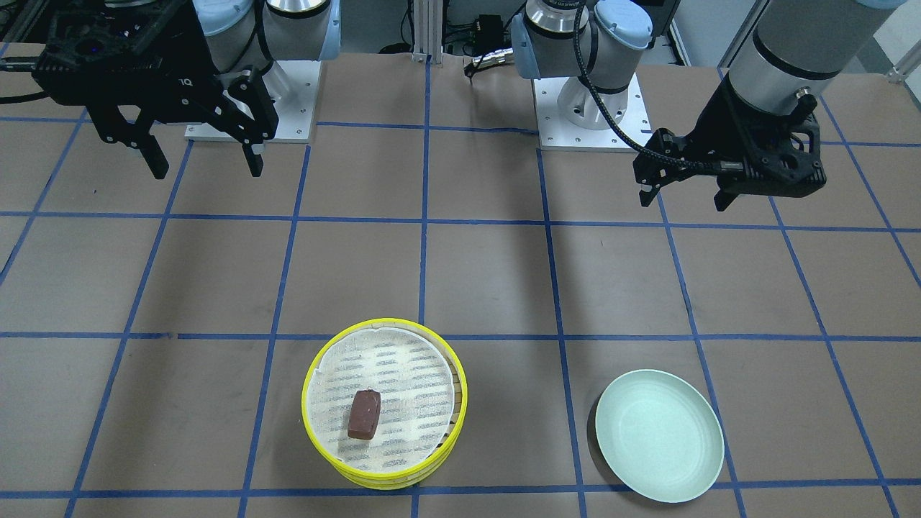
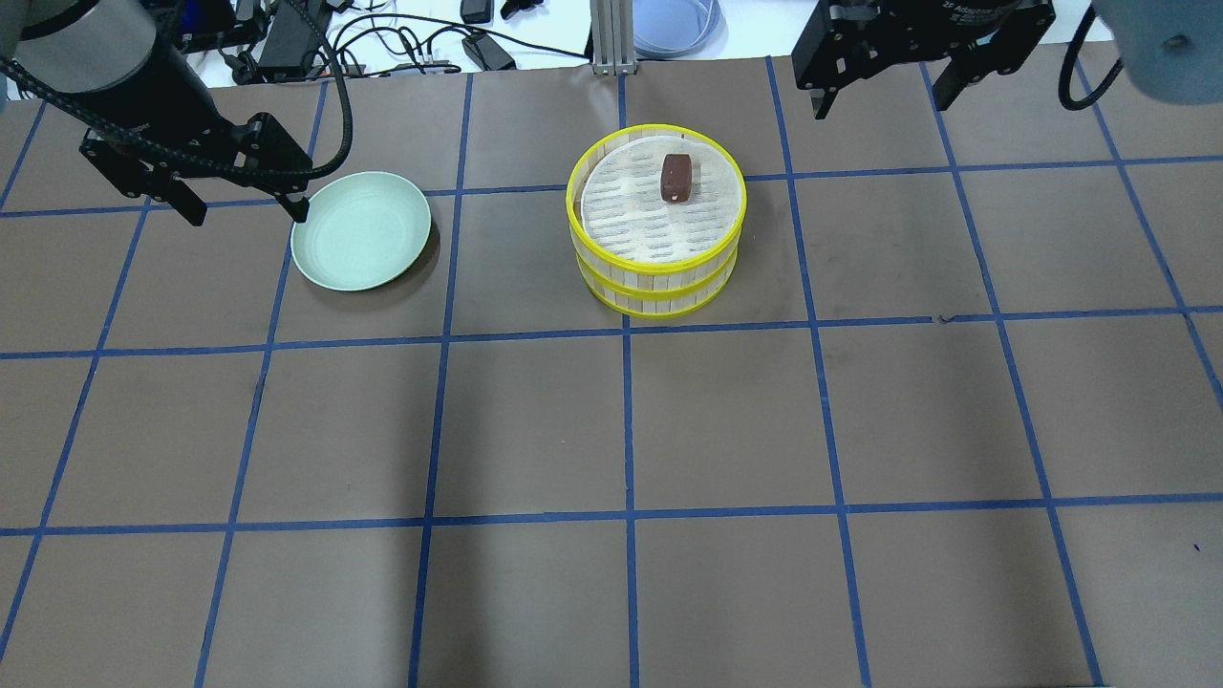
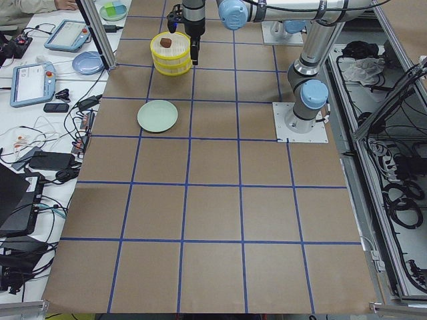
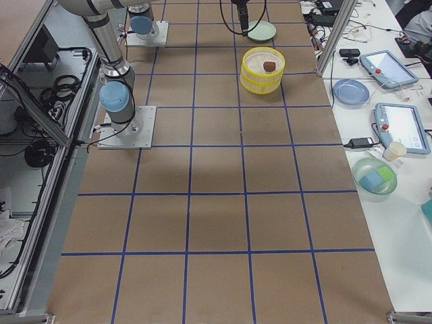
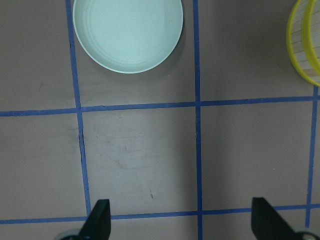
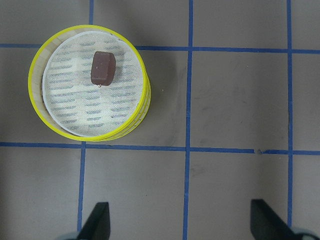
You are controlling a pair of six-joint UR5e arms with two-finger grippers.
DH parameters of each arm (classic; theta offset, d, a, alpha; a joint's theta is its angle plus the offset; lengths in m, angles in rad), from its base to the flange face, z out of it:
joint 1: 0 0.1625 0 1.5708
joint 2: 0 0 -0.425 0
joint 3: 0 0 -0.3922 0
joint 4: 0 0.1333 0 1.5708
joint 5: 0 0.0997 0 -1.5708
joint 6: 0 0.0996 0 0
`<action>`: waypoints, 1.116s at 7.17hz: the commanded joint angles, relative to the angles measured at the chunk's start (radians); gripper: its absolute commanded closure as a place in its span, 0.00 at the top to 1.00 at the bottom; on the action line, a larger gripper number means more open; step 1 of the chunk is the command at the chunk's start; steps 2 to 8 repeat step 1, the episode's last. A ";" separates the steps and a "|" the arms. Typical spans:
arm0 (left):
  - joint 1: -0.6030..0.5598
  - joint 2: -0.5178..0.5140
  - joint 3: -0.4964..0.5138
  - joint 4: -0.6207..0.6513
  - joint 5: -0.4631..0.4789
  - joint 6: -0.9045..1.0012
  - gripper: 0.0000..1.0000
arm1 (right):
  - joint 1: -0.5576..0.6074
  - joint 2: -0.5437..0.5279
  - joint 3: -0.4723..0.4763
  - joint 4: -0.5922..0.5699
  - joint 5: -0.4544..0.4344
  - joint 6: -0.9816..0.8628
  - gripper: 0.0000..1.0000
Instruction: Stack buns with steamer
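Pale green plate [image 2: 361, 230] on table [image 2: 611, 430]

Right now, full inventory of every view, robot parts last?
steamer trays: two, yellow rims and pale slatted sides, stacked one on the other at the far middle of the table
mesh liner: one showing, white, in the top tray; the inside of the lower tray is hidden
brown bun: one, reddish-brown, lying on the liner of the top tray; no other bun shows
plate: one, pale green, empty, on the table to the robot's left of the trays
table: one, brown with a blue tape grid
tablets: two, blue-edged, on the side bench past the table's far edge
left gripper: one, black, open, in the air near the plate
right gripper: one, black, open, in the air, holding nothing
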 commanded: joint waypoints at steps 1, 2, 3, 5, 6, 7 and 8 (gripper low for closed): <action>-0.002 0.000 -0.001 -0.005 0.042 0.002 1.00 | 0.001 -0.001 0.007 -0.008 0.017 0.005 1.00; -0.002 0.000 -0.001 -0.005 0.042 0.002 1.00 | 0.001 -0.001 0.007 -0.008 0.017 0.005 1.00; -0.002 0.000 -0.001 -0.005 0.042 0.002 1.00 | 0.001 -0.001 0.007 -0.008 0.017 0.005 1.00; -0.002 0.000 -0.001 -0.005 0.042 0.002 1.00 | 0.001 -0.001 0.007 -0.008 0.017 0.005 1.00; -0.002 0.000 -0.001 -0.005 0.042 0.002 1.00 | 0.001 -0.001 0.007 -0.008 0.017 0.005 1.00; -0.002 0.000 -0.001 -0.005 0.042 0.002 1.00 | 0.001 -0.001 0.007 -0.008 0.017 0.005 1.00; -0.002 0.000 -0.001 -0.005 0.042 0.002 1.00 | 0.001 -0.001 0.007 -0.008 0.017 0.005 1.00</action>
